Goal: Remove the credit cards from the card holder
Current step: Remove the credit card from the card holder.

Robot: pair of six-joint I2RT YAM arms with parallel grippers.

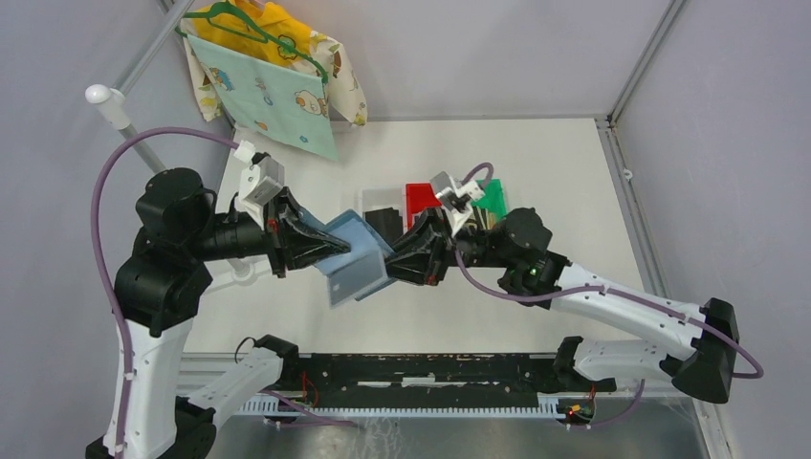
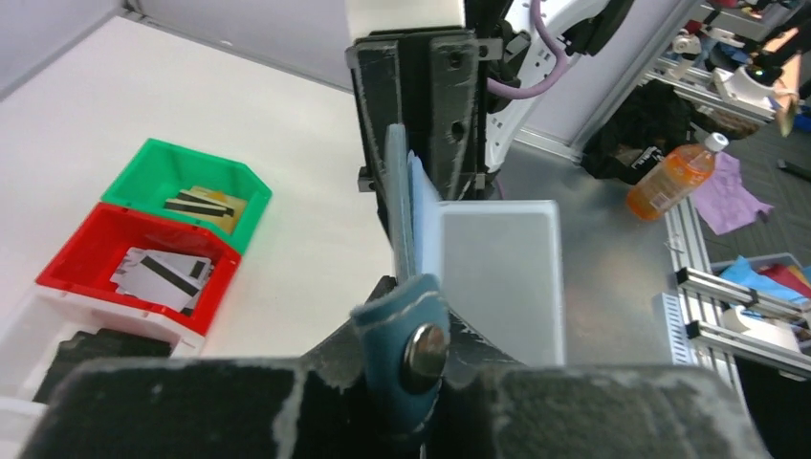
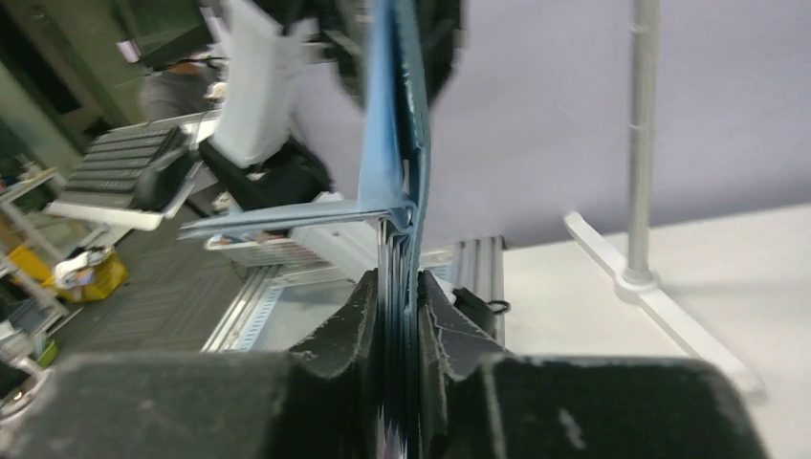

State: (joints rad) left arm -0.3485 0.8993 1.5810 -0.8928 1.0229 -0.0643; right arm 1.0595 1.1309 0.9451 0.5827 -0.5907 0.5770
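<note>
The card holder hangs in the air above the middle of the table. It is folded open, with one flap jutting toward the near edge. Its left edge, by the strap tab, is clamped in the closed left gripper, and its right edge is pinched tight in the right gripper. On its far side stand the red bin and green bin, with credit cards inside. Both arms reach inward with forearms roughly level and fingertips facing each other.
</note>
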